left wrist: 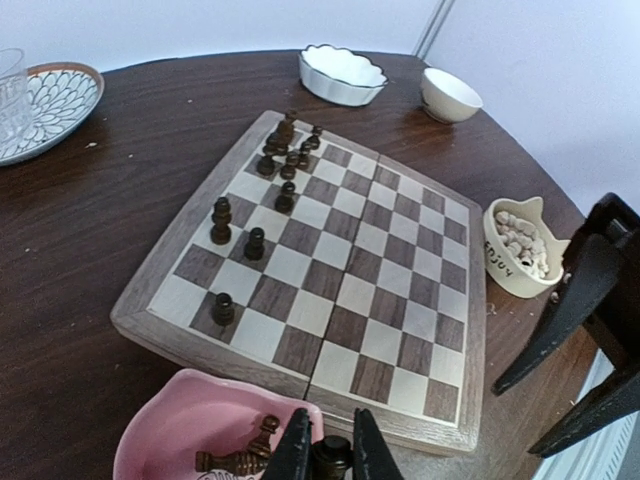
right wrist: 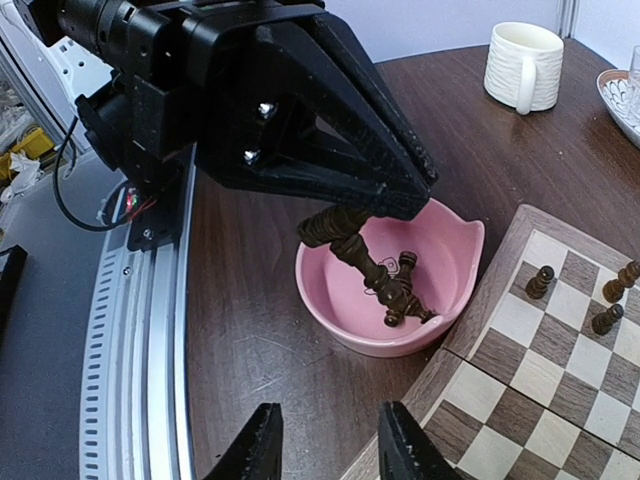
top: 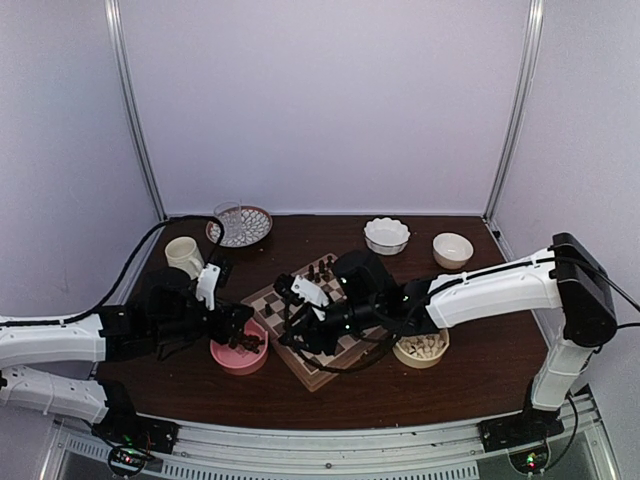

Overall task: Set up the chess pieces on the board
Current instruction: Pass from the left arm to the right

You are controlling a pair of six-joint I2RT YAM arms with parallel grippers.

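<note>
The board [left wrist: 160, 300] lies mid-table and also shows in the top view [top: 314, 377] and the right wrist view [right wrist: 500, 360]. Several dark chess pieces [left wrist: 285, 150] cluster at its far left corner, and three more stand along its left side [left wrist: 255, 243]. A pink bowl [right wrist: 330, 300] at the board's near left corner holds a few dark pieces [right wrist: 395, 290]. My left gripper [left wrist: 332, 455] is shut on a dark piece [right wrist: 335, 225] just above the bowl. My right gripper [right wrist: 330, 445] is open and empty, well over the table beside the bowl and the board's edge.
A cream bowl of white pieces [left wrist: 520, 250] stands right of the board. Two white bowls [top: 386, 235] [top: 452, 250] stand at the back right. A cream mug [top: 183, 255] and a patterned plate with a glass [top: 240, 225] stand at the back left. The right arm [top: 490, 290] crosses above the board.
</note>
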